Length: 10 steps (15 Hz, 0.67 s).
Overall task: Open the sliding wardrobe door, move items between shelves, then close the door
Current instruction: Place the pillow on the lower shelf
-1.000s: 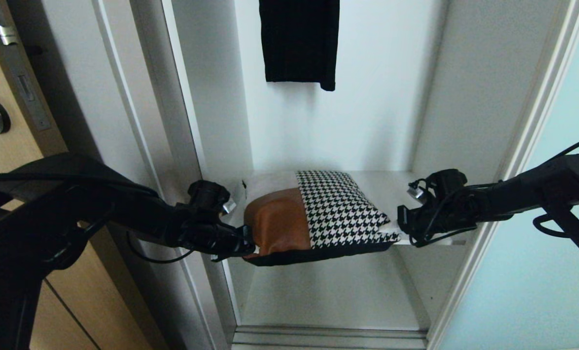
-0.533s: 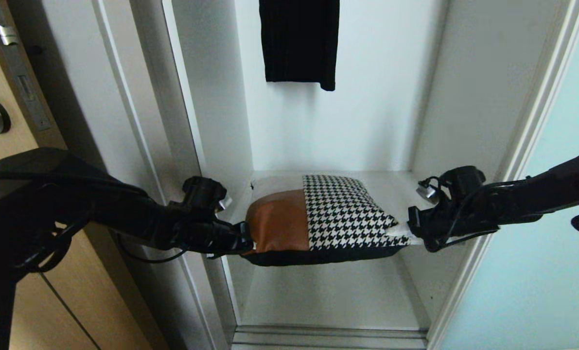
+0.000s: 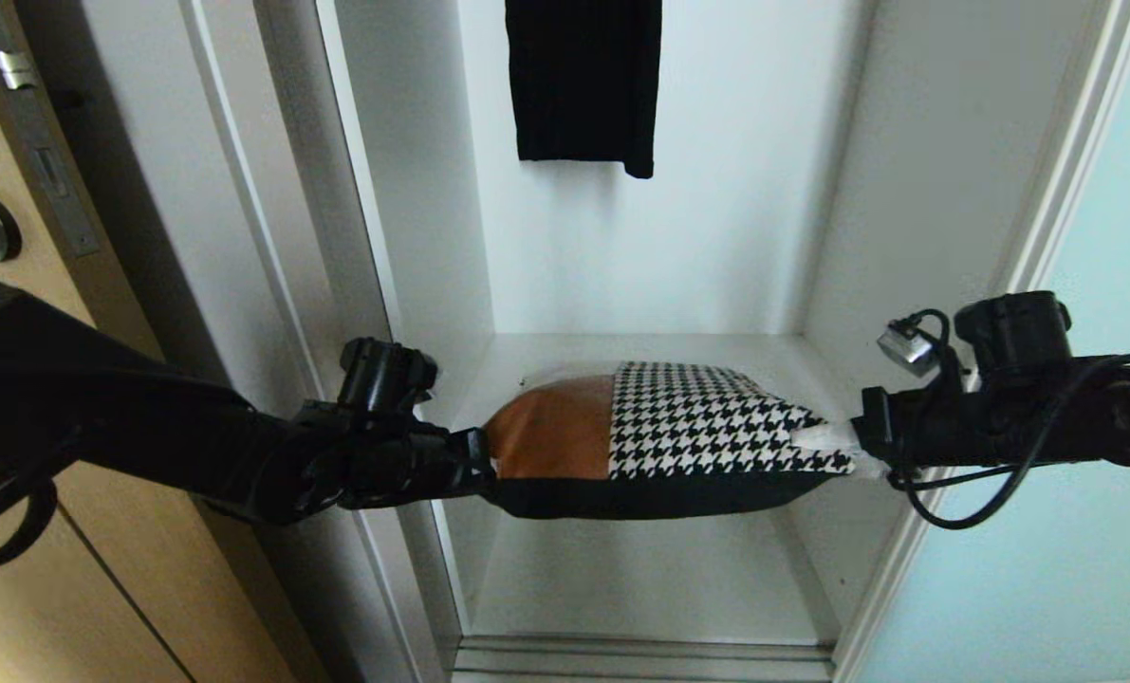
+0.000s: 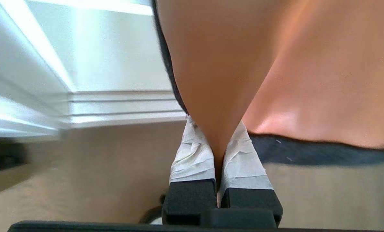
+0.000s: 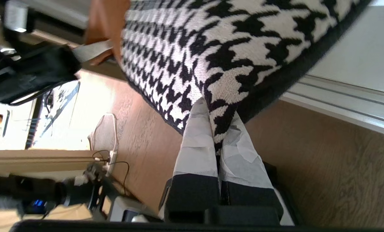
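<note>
Taped fingers (image 4: 195,154) of the left gripper (image 3: 482,460) pinch the tan leather end of the cushion (image 3: 664,441), and the right gripper (image 3: 866,453) has its own taped fingers (image 5: 196,141) clamped on the houndstooth corner, so both sets of jaws are closed on fabric with no gap showing. Between them the cushion hangs stretched and level at the mouth of the opening, its black underside clear of the upper shelf (image 3: 640,346) behind it and well above the lower shelf (image 3: 640,579). Judging by this, the step in hand is the transfer between shelves, with the cushion lifted off and carried by two arms. Next, I judge, both arms must move together at the same pace, keeping the cushion level and inside the side walls, then set it flat on the target board before letting go. At the left stands the door (image 3: 1077,531), slid aside, still to be closed. Farthest back hangs a black garment (image 3: 583,81).
</note>
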### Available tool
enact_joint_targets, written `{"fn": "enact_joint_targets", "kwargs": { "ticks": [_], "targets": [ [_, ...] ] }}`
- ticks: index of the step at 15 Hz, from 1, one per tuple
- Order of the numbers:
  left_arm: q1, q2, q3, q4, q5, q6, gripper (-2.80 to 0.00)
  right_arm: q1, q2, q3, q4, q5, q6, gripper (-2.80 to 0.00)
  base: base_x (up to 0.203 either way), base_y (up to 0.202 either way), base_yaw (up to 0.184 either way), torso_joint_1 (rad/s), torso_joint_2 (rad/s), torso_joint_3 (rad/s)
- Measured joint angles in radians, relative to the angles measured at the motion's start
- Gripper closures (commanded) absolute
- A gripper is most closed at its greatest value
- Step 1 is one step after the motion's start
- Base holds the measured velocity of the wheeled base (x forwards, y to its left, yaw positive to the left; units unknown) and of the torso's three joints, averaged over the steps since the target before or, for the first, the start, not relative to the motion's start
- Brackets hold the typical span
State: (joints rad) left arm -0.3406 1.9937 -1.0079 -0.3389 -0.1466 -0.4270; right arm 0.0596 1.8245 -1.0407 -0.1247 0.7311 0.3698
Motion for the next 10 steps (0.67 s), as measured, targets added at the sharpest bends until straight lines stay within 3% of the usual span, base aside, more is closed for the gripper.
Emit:
{"fn": "enact_joint_targets", "kwargs": {
  "ticks": [5,10],
  "targets": [
    [-0.024,-0.166,0.136,-0.084,0.022,0.025,0.0,0.001,-0.241,0.139,0.0,0.0,0.018,0.0,0.0,0.0,0.0,0.0,0.0,0.0],
    [-0.074,-0.365,0.23,-0.071,0.028,0.021,0.0,0.049,-0.419,0.238,0.012,-0.001,0.056,0.0,0.0,0.0,0.0,0.0,0.0,0.0]
  ]
}}
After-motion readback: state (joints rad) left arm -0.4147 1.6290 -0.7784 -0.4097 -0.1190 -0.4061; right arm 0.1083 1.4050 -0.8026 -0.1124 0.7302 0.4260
